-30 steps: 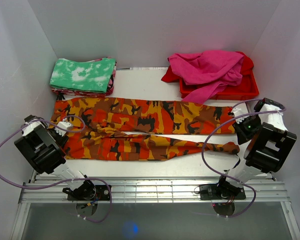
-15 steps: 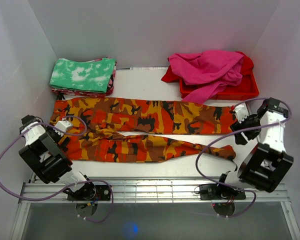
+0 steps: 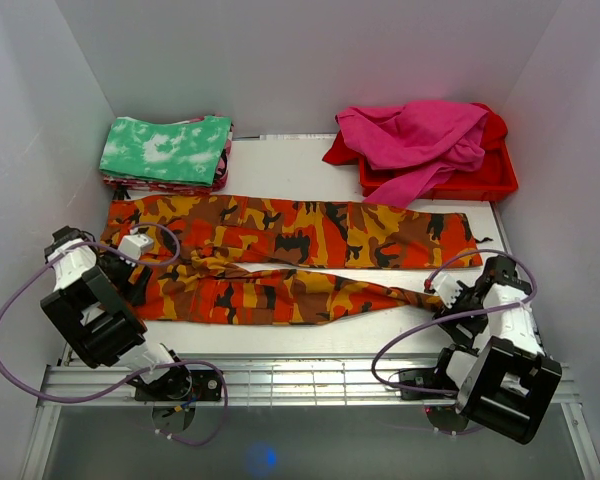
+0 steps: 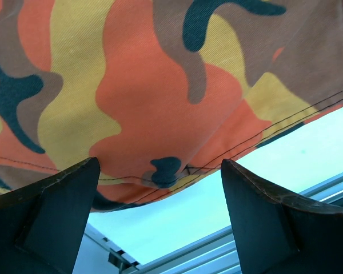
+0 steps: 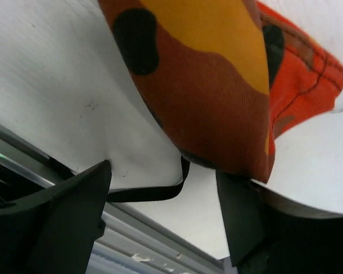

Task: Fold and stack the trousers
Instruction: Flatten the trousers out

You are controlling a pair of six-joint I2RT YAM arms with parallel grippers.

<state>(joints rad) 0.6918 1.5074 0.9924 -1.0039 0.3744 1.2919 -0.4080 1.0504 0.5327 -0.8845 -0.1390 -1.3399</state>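
Trousers (image 3: 290, 255) lie lengthwise between two sets of released, empty jaws: waist-end hem just ahead of the left gripper (image 4: 160, 171), near leg's cuff just ahead of the right gripper (image 5: 163, 171).

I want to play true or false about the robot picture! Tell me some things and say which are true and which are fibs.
1. The trousers lie stretched out across the table. True.
2. The left gripper is pinching the trousers. False: its jaws stand open and the cloth is not clamped.
3. The pink garment is heaped on the red tray. True.
4. The green-and-white cloth sits in the far right corner. False: it tops a folded pile in the far left corner.
5. The right gripper is open, by the end of the near trouser leg. True.
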